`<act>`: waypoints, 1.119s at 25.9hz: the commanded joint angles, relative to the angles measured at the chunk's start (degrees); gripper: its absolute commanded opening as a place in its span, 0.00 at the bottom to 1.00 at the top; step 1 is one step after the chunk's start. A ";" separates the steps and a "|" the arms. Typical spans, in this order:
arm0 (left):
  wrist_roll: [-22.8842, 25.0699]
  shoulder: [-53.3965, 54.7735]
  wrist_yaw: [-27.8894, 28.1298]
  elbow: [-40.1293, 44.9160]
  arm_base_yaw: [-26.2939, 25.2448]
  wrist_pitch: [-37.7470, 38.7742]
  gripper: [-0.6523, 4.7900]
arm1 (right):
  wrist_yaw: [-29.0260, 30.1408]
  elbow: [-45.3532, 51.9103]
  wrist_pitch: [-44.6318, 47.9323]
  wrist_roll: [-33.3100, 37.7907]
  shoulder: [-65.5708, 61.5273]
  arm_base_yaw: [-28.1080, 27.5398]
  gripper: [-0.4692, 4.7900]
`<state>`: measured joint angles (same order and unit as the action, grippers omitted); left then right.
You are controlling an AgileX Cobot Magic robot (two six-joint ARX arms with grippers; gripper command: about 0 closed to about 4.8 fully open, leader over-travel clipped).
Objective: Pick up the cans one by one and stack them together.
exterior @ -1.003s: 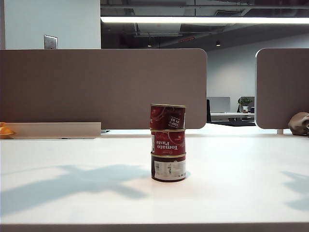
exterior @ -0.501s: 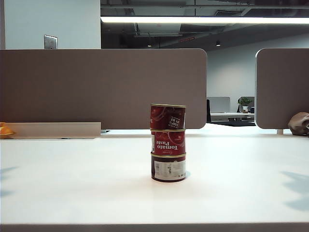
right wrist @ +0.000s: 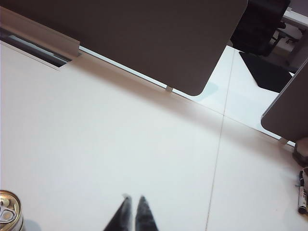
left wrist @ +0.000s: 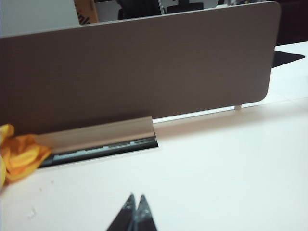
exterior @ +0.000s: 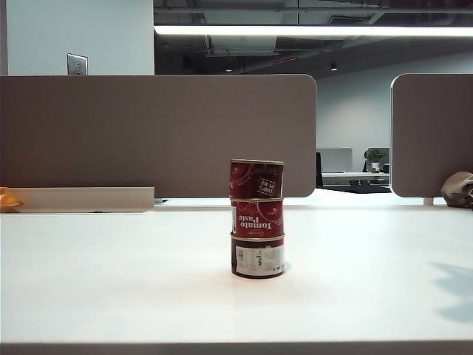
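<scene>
Three cans stand stacked in one upright column at the table's middle: top can (exterior: 256, 179), middle can (exterior: 257, 217), bottom can (exterior: 258, 257) with its white panel facing the camera. The right wrist view catches the gold pull-tab lid of the top can (right wrist: 8, 211) at the picture's edge. My right gripper (right wrist: 133, 197) hovers over bare table beside the stack, shut with nothing in it. My left gripper (left wrist: 136, 196) is shut and holds nothing, above the table well short of the back divider. Neither gripper shows in the exterior view.
Brown divider panels (exterior: 159, 133) line the table's far edge, with a cable slot (left wrist: 101, 144) under them. An orange object (left wrist: 19, 156) lies at the far left. A black marker (right wrist: 301, 192) and a brown bag (exterior: 458, 188) sit at the far right.
The left arm's shadow on the table's left side has slid away to the left and vanished. The stack of cans has stayed still.
</scene>
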<state>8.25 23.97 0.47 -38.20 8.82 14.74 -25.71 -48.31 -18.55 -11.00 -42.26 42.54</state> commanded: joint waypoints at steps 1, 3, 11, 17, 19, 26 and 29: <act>-1.57 -4.59 -0.72 7.41 -0.31 -5.22 0.11 | -0.09 -0.26 0.72 0.09 0.11 0.07 0.13; -3.28 -7.91 -0.52 12.85 -0.33 -6.80 0.11 | -0.09 -0.26 0.74 0.09 0.11 0.07 0.13; -8.35 -17.42 -0.02 26.16 -0.33 -8.48 0.11 | -0.11 -0.26 0.72 0.09 0.11 0.07 0.13; -9.38 -22.58 -0.07 32.17 -0.31 -8.44 0.11 | -0.09 -0.26 0.72 0.09 0.11 0.07 0.13; -9.33 -23.74 -0.04 33.44 -0.31 -8.48 0.11 | -0.09 -0.26 0.74 0.09 0.11 0.07 0.13; -8.81 -23.65 4.85 36.30 -1.81 -8.15 0.11 | -0.11 -0.26 0.74 0.09 0.11 0.07 0.13; -11.26 -23.65 2.54 37.27 -6.08 -7.91 0.11 | -0.11 -0.26 0.74 0.09 0.11 0.07 0.13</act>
<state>-1.56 0.27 4.12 -1.02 3.53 7.49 -25.71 -48.31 -18.70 -11.00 -42.26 42.54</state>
